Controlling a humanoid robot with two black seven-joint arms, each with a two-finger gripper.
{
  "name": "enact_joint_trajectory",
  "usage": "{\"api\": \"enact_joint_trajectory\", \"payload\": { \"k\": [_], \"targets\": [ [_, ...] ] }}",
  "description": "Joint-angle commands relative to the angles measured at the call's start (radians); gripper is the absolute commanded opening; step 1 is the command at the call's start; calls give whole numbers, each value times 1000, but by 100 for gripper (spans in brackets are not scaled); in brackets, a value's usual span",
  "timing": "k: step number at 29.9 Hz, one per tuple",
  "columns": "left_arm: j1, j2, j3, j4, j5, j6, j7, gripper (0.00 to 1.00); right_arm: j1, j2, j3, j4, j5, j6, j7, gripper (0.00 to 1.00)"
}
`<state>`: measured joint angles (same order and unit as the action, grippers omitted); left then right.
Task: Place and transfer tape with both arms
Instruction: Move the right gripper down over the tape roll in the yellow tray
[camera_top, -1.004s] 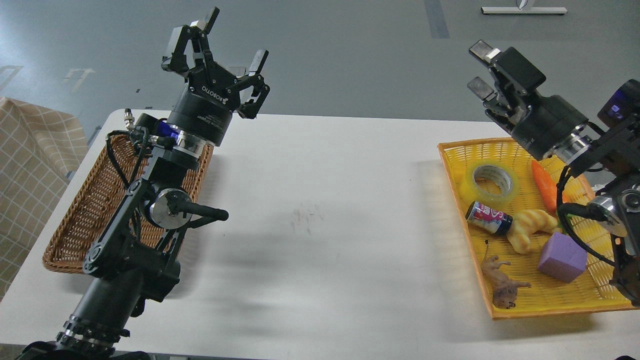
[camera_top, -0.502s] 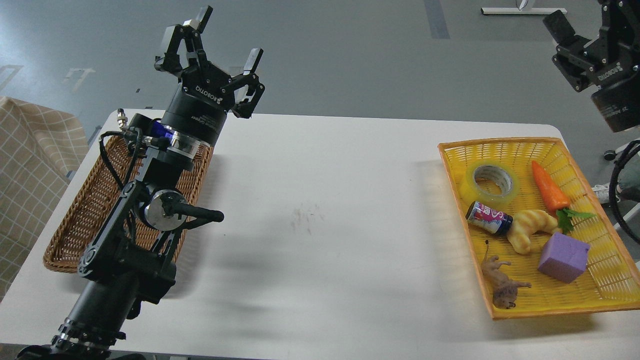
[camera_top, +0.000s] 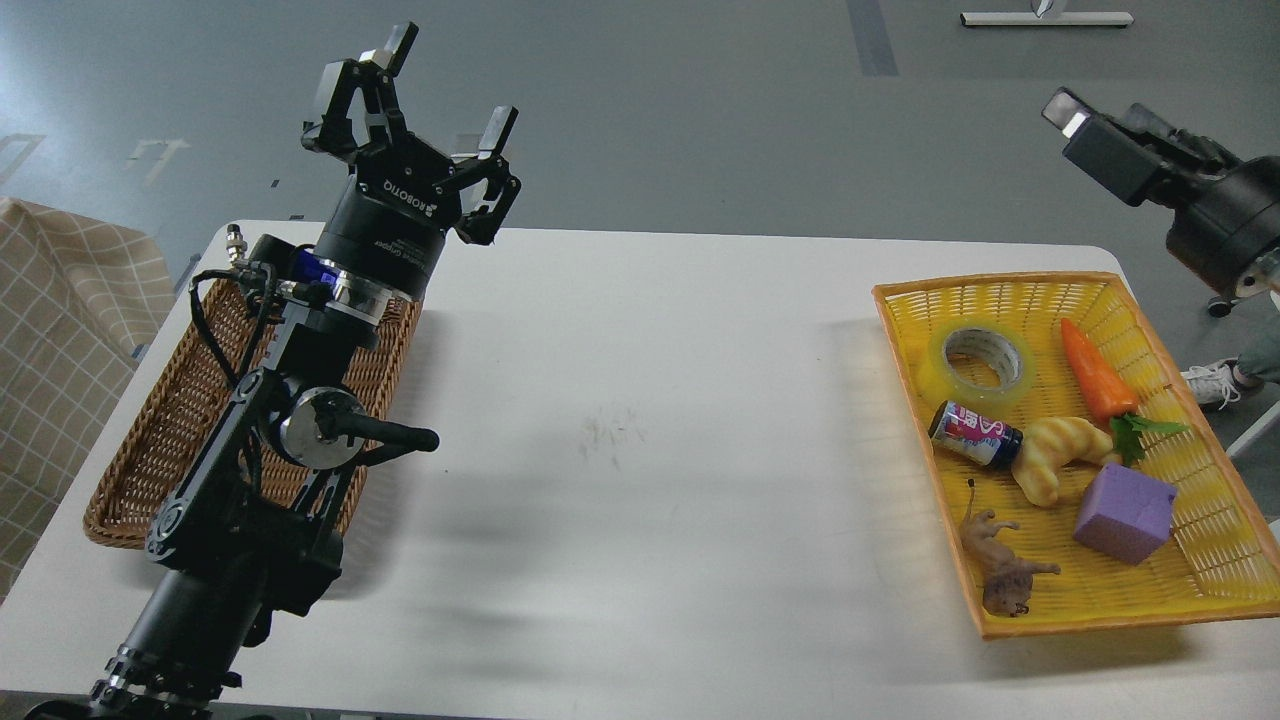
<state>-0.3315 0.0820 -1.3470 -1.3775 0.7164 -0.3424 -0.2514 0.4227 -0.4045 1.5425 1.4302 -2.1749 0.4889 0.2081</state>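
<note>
So your right gripper (camera_top: 1075, 125) has swung back in at the top right, seen side-on, so can't tell its jaw state. Your left gripper (camera_top: 425, 95) barely shifted, fingers spread and empty. The tape (camera_top: 978, 362) sits untouched in the yellow basket (camera_top: 1000, 290), below and left of the right gripper, so pickup hasn't started.

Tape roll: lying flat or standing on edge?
Flat. The tape lies in the yellow basket, core hole facing up, whole ring visible, no gripper touching it.
</note>
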Motion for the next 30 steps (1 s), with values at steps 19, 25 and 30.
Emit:
{"api": "enact_joint_trajectory", "payload": {
  "k": [19,25,30],
  "targets": [
    [17,8,2,-6,-2,0,1,98,102,-7,-255,-347,-7,0,-222,86],
    [28,10,2,-6,-2,0,1,98,103,-5,-286,-393,-7,0,-222,85],
    [29,15,2,-6,-2,2,0,98,105,-7,-297,-430,-7,0,-222,85]
  ]
}}
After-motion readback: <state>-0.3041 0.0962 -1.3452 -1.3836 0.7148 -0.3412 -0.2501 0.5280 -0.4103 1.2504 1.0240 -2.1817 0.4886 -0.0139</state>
